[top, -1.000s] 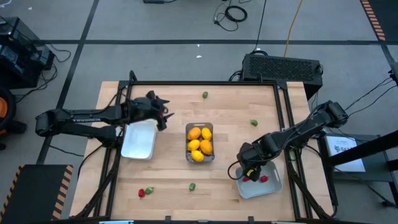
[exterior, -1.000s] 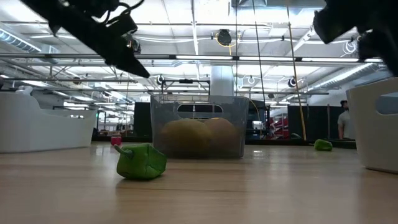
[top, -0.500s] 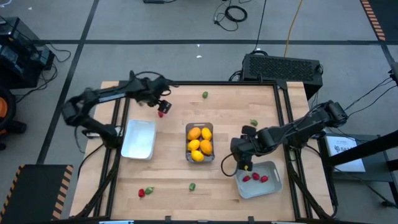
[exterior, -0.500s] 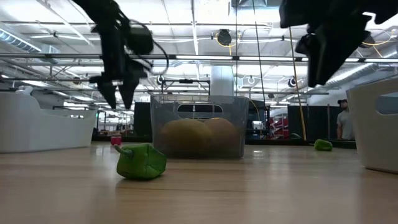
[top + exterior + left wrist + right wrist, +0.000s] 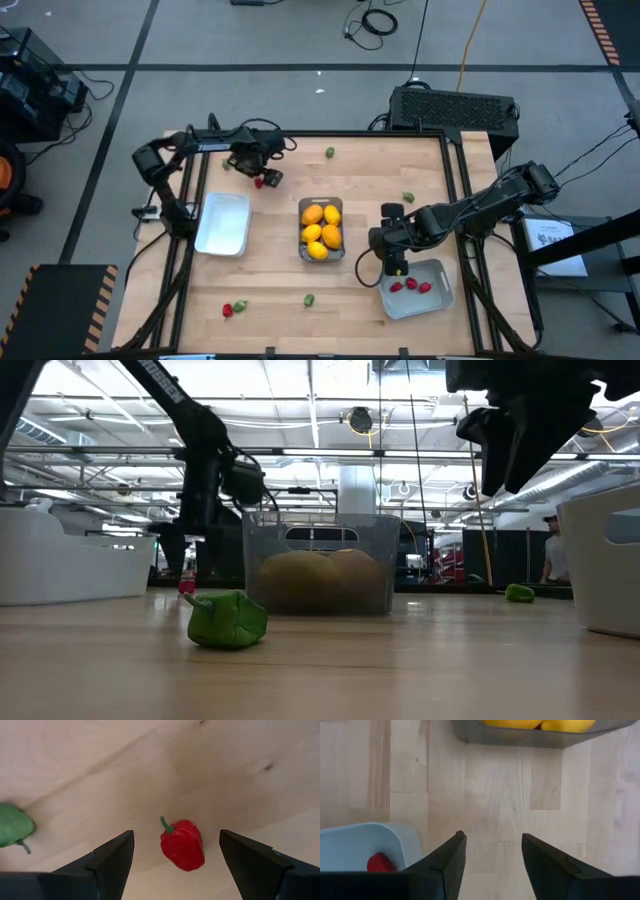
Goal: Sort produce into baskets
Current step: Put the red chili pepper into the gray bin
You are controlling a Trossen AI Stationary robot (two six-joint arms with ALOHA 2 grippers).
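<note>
A red strawberry-like piece lies on the wood at the table's far left, also seen in the high view. My left gripper is open just above it, one finger on each side, touching nothing. A green piece lies beside it. My right gripper is open and empty over bare wood, between the clear bin of yellow and orange pieces and the grey-blue tray, which holds three red pieces. The white tray is empty.
Loose green pieces lie at the far middle, right of the clear bin and near the front. A red piece and a green piece lie at the front left. Bare wood surrounds the clear bin.
My left gripper has come down from high above the table to just over the red piece, while its arm has swung round toward the far edge. My right gripper has gone from over the grey-blue tray toward the table's left, off the tray.
</note>
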